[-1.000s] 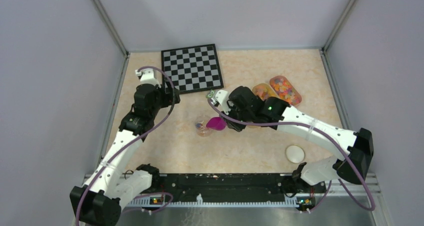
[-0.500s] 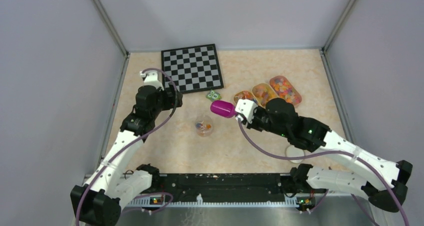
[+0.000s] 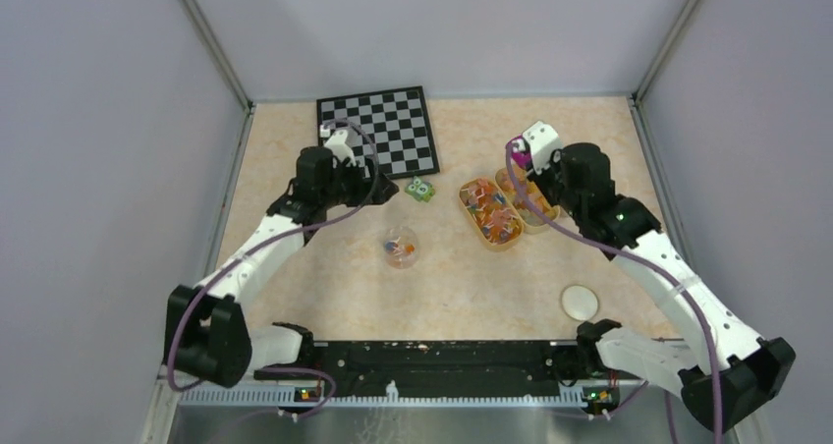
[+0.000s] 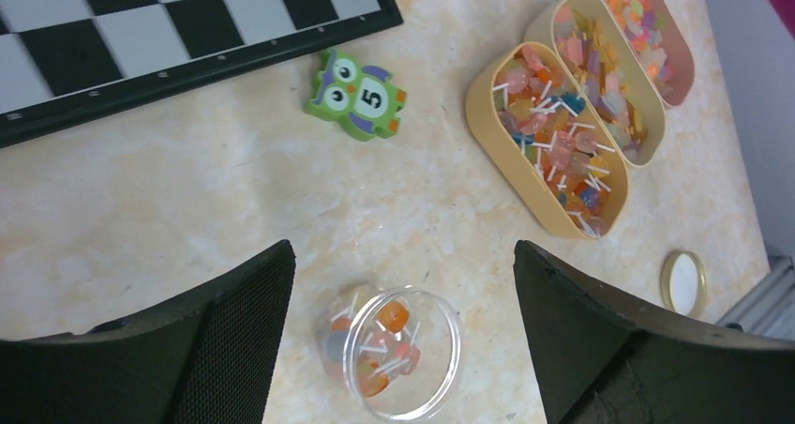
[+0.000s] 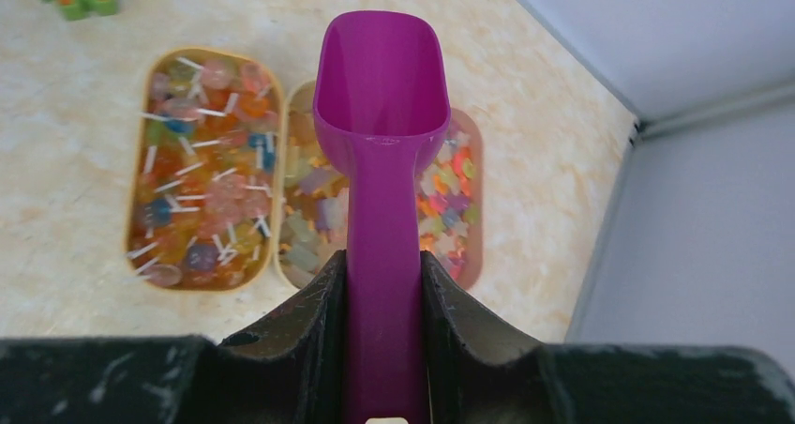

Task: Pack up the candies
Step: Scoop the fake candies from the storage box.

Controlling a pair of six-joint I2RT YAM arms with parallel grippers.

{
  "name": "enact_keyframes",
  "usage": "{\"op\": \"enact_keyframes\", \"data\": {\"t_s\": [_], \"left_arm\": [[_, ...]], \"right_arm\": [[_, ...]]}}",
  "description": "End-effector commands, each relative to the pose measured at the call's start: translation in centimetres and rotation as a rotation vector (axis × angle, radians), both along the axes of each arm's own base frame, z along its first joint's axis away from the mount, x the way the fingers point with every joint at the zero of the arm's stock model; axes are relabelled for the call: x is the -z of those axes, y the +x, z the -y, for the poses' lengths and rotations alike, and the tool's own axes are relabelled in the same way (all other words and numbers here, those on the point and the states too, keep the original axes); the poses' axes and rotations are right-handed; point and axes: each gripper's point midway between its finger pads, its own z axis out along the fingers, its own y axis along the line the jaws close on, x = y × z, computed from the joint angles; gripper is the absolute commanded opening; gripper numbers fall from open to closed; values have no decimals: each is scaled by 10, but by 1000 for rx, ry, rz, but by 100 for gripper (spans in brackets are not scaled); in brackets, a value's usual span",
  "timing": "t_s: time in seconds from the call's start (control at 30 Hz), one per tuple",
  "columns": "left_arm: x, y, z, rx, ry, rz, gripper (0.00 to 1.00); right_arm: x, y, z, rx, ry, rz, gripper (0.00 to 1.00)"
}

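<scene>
the right pincer [image 5: 382, 288] pinches the handle of a magenta scoop [image 5: 380, 86], a finger pressed to each side, and holds it in the air above three oblong trays [image 4: 483, 128] on the desk [image 3: 472, 297]. the trays lie side by side, touching, right of centre. most of the candies [image 5: 206, 180] sit in them: round sweets on white sticks, orange, red, yellow and some blue, fill the tray nearest the middle of the desk. paler star-like pieces fill the next, and orange, red and purple pieces the pink outer one. in the right wrist view the scoop's bowl hangs over the line where the second and third trays meet, its hollow facing the camera.

the left pincer [image 4: 403, 255] is spread wide and grips nothing. it hovers by the near edge of the board [image 3: 376, 133], just beside the owl [image 4: 356, 96], a green block with big eyes and a 5 on its front. in the left wrist view a small clear jar [image 4: 457, 349] shows between the two fingers, upright, with a few more candies, mostly orange, in its bottom. the top view puts the jar apart from the pincer, nearer the arm bases. a round lid [image 3: 580, 301] lies flat near the right arm's base, well apart from the jar.
</scene>
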Motion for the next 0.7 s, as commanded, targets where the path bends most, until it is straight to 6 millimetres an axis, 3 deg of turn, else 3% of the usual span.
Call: {"op": "enact_keyframes", "data": {"t_s": [0.0,0.17,0.3,0.33,0.47,0.53,0.67], "left_arm": [[-26,20,47,152,-110,38,89],[-28,50,85,194,-62,107,87],[-32,74,123,227,30,187,87],[-43,83,132,236,25,219,87],[-52,109,166,268,-51,249,86],[-55,119,182,293,-102,261,84],[-43,136,210,337,-160,262,84]], "right_arm": [[-30,25,19,144,46,75,0],[-11,34,62,256,62,-70,0],[0,31,84,276,56,-172,0],[3,30,90,278,51,-190,0],[11,28,113,290,64,-264,0],[16,25,115,258,64,-300,0],[23,18,128,233,3,-344,0]]}}
